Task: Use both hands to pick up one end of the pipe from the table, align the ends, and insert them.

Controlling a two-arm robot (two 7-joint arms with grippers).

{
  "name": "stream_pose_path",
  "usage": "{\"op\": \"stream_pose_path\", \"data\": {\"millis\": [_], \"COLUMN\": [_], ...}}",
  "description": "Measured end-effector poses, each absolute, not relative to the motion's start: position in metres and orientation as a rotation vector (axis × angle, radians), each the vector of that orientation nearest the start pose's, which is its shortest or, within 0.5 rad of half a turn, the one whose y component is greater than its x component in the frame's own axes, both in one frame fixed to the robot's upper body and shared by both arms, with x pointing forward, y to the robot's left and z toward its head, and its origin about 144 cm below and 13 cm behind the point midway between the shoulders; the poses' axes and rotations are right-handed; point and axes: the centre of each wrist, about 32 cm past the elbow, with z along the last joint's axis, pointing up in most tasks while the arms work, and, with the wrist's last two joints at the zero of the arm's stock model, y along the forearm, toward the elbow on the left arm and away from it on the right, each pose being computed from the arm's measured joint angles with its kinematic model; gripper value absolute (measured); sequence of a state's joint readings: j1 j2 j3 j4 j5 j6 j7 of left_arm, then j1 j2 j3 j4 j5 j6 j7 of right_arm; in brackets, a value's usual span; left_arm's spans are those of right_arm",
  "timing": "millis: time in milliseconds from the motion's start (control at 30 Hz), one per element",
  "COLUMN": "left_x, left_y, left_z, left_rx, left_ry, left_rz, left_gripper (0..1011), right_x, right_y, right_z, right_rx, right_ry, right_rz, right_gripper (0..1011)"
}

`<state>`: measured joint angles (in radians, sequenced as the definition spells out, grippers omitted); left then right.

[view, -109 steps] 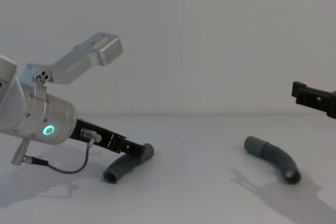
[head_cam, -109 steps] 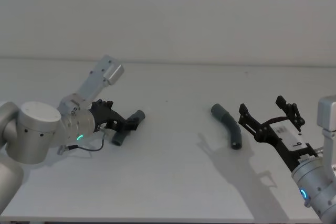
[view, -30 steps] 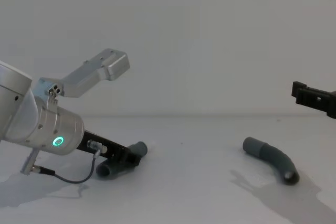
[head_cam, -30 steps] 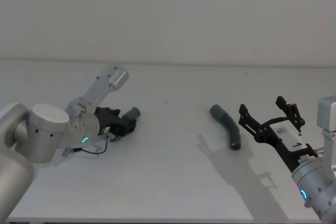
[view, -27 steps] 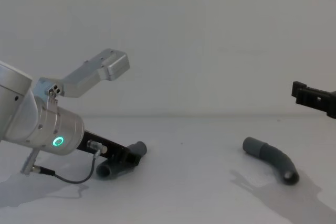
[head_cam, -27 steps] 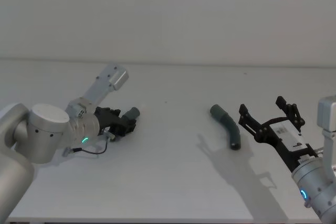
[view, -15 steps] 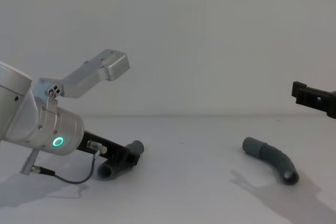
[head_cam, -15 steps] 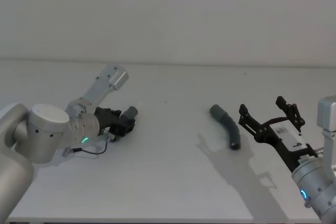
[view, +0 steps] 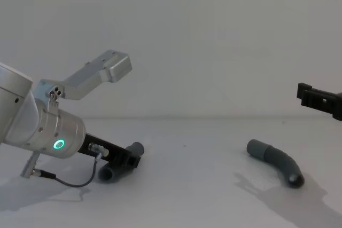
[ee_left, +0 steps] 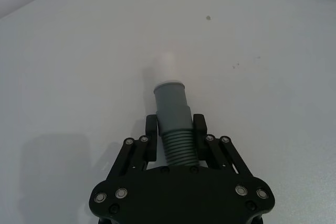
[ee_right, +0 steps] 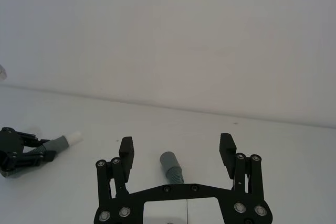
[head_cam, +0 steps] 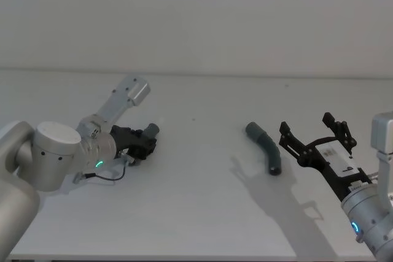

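Left tool [ee_left: 175,128] around white-tipped pipe [ee_left: 171,103].

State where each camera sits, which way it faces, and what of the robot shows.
Head: high, looking down at the white table; left gripper shut on the white-tipped grey hose piece, right gripper open near the curved grey hose piece.
Chest: low, looking across the table; left arm, right gripper's edge.
Left wrist: along its fingers gripping the white-tipped piece.
Right wrist: over its open fingers toward the curved piece.
Both wrist views share the white-tipped piece.
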<state>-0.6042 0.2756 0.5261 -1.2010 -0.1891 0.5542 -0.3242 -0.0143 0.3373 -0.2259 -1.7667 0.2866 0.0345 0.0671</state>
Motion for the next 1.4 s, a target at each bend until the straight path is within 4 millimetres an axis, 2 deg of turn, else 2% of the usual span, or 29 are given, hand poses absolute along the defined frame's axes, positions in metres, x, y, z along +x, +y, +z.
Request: {"op": "stream_pose_path", "data": {"millis": [200, 567, 1000, 1400], "left_x": [0.596, 0.596, 0.596, 0.596], "left_y": [0.195, 0.195, 0.195, 0.195], "left_z": [1.224, 1.224, 1.224, 1.224], "left_rx": [0.578, 0.578, 0.578, 0.578], "left_ry": [0.124, 0.124, 0.124, 0.124], "left_rz": [0.957, 0.957, 0.957, 0.957], "left_gripper": [371, 366, 366, 366], "right_x": [0.445, 0.455, 0.487, 0.510], "right_y": [-0.236, -0.233, -0.230, -0.227], "right_z": [1.190, 1.202, 1.224, 1.232], "right_rx": [0.012, -0.085, -0.235, -0.304], "right_ry": [-0.075, -0.052, 0.007, 0.055], "right_rz": [-1.221, -1.175, -1.134, -1.137], "right_gripper": [1001, 1001, 1001, 1001]}}
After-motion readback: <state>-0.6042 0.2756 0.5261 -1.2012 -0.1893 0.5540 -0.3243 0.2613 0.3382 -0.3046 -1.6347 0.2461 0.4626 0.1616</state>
